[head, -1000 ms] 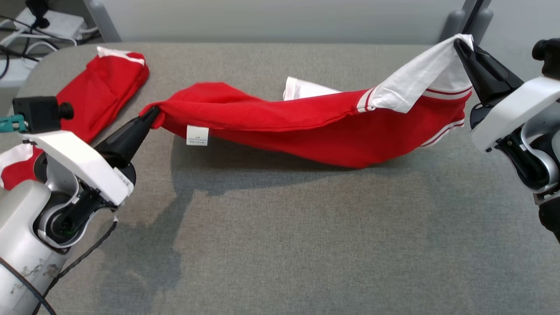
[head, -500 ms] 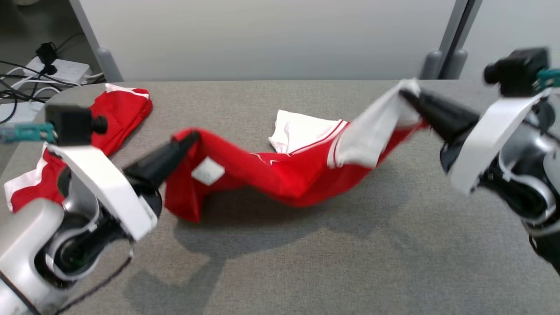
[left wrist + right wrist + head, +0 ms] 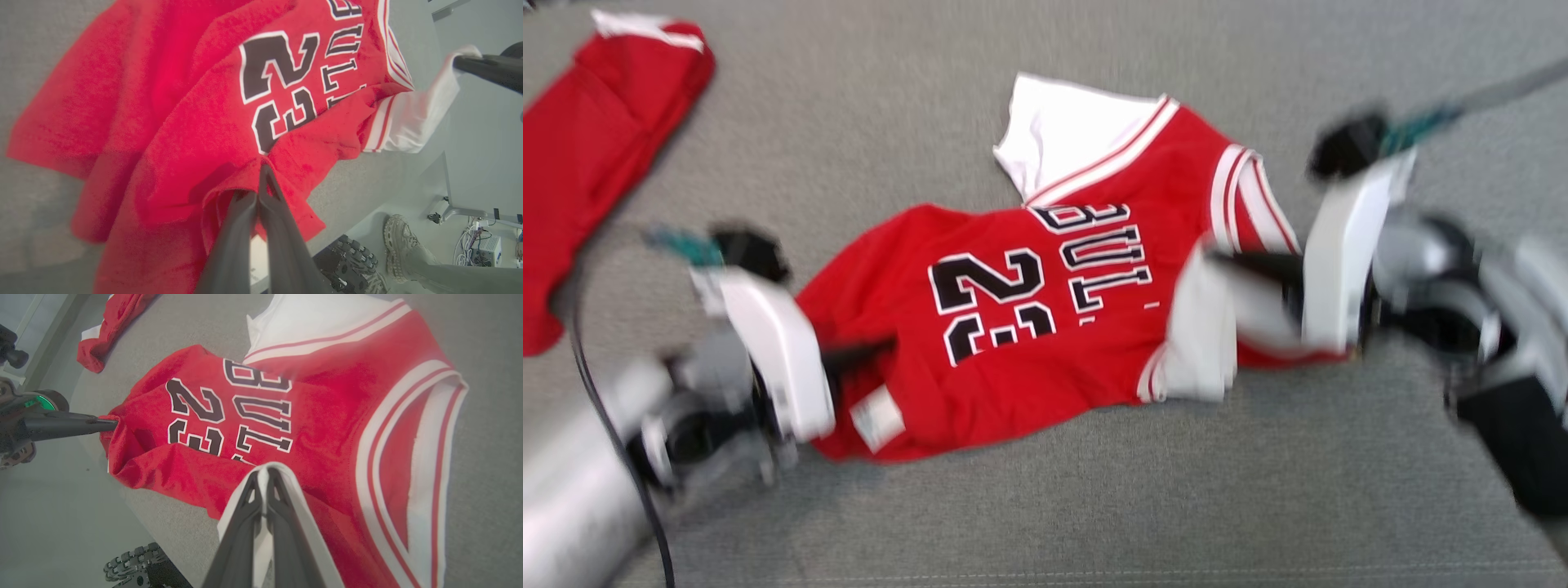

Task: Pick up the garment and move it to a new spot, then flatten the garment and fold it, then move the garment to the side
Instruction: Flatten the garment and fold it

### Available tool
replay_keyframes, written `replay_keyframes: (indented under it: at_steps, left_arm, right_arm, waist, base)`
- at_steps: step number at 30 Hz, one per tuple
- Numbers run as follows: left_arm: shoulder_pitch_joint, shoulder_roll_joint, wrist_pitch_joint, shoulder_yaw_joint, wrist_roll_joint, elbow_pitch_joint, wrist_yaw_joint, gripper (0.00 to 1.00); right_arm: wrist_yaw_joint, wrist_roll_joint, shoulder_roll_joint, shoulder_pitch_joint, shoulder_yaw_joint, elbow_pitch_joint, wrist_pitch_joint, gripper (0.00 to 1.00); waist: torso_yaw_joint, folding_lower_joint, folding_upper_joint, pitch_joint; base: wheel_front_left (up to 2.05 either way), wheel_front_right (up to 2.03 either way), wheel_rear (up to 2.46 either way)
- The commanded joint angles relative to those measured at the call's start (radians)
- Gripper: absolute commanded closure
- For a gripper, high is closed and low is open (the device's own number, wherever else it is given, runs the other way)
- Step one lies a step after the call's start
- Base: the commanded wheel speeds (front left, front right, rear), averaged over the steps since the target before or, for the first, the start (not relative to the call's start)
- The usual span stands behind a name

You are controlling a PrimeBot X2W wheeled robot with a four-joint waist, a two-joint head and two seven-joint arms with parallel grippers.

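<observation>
Left claw (image 3: 263, 168) clenched on garment (image 3: 1013, 359) hem, right claw (image 3: 267, 470) clenched on sleeve (image 3: 421, 110); soft, limp cloth, so you pinch edges.

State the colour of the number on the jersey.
The number is black, outlined white, on the red jersey; clearest in the right wrist view.

white wrist shells (image 3: 776, 359), tapered black fingers (image 3: 239, 237), teal plug (image 3: 676, 243)

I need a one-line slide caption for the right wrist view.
Right end effector shut on a white edge of the red jersey, spread on a grey surface.
</observation>
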Motion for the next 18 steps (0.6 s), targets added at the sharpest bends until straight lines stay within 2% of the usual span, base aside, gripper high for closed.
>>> replay_keyframes:
  at_steps: [1,2,4,7,10,13,18]
  left_arm:
    - [-0.112,0.03,0.024,0.068,-0.012,0.017,-0.005,1.0]
    - [-0.173,0.017,0.046,0.081,-0.012,0.064,-0.005,1.0]
    - [-0.323,-0.021,-0.008,0.132,0.042,0.175,0.0,1.0]
    - [-0.566,-0.085,-0.296,0.213,0.23,0.323,-0.039,1.0]
    - [-0.689,-0.136,-0.534,0.247,0.347,0.434,-0.086,1.0]
    - [-0.72,-0.154,-0.596,0.262,0.347,0.507,-0.153,1.0]
    - [-0.672,-0.137,-0.637,0.25,0.343,0.561,-0.218,1.0]
  right_arm:
    - [0.0,-0.003,0.018,-0.086,-0.038,0.02,0.002,1.0]
    - [0.0,-0.014,0.057,-0.156,-0.081,0.088,-0.01,1.0]
    - [0.0,-0.084,0.124,-0.329,-0.188,0.217,-0.121,1.0]
    - [0.0,-0.228,0.192,-0.58,-0.375,0.356,-0.456,1.0]
    - [0.0,-0.32,0.216,-0.7,-0.429,0.423,-0.689,1.0]
    - [0.0,-0.312,0.227,-0.734,-0.432,0.474,-0.744,1.0]
    - [0.0,-0.232,0.179,-0.661,-0.365,0.469,-0.7,1.0]
  waist:
    - [-0.023,0.0,0.0,0.118]
    - [-0.024,0.0,0.0,0.137]
    - [-0.021,0.0,0.0,0.16]
    - [-0.013,0.0,0.0,0.162]
    - [-0.016,0.0,0.0,0.116]
    - [-0.042,0.0,0.0,0.094]
    - [-0.071,0.0,0.0,0.107]
  base:
    - [0.0,0.0,0.0]
    - [0.0,0.0,0.0]
    - [0.0,0.0,0.0]
    - [0.0,0.0,0.0]
    - [0.0,0.0,0.0]
    - [0.0,0.0,0.0]
    - [0.0,0.0,0.0]
